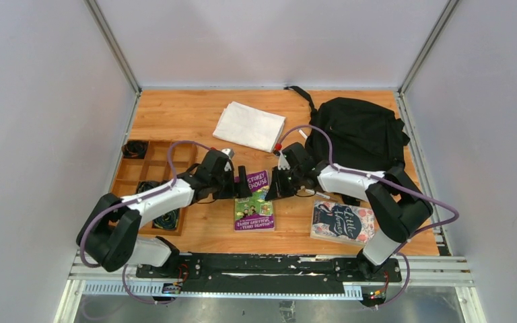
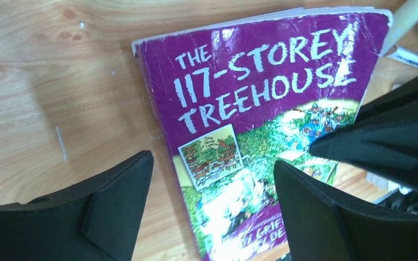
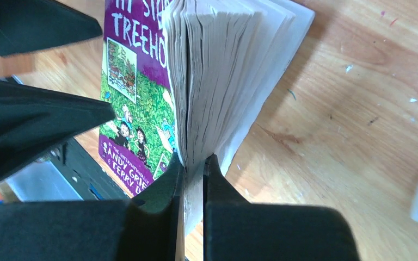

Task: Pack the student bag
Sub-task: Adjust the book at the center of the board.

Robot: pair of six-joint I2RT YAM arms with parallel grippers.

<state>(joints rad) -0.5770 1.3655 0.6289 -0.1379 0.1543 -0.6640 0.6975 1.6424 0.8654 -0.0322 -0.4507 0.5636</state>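
So the student bag (image 1: 360, 134), a big soft black fabric backpack with straps, sits slumped at the far right of the wooden surface (image 1: 195, 111), well apart from both arms' tips. From the top view I honestly can't tell whether its zip is open; a floppy fabric mouth that folds shut on itself is my first worry for getting anything in.

Next out is the glossy purple paperback (image 3: 136, 76) with the cartoon treehouse cover, lying near the middle front. The right pincer (image 3: 194, 171) is clamped narrow on its page edge at one spot, and the cream pages fan out loose away from the pinch. Lift from there and the whole weight hangs off one small bite of paper; pages could slide out or tear, or the book could flop open and snag on the bag's fabric.

The left pincer (image 2: 212, 160) is spread wide over the cover, gripping nothing; the right one's black tip is just beside it. Those two bumping is a real risk, and that slick cover won't give much bite.

Further out there's a dark blue floral paperback (image 1: 343, 222) lying flat near the front right; a folded white cloth (image 1: 249, 126) at the back, soft and squarish; and a wooden divided tray (image 1: 149, 168) on the left with black cables coiled in it.
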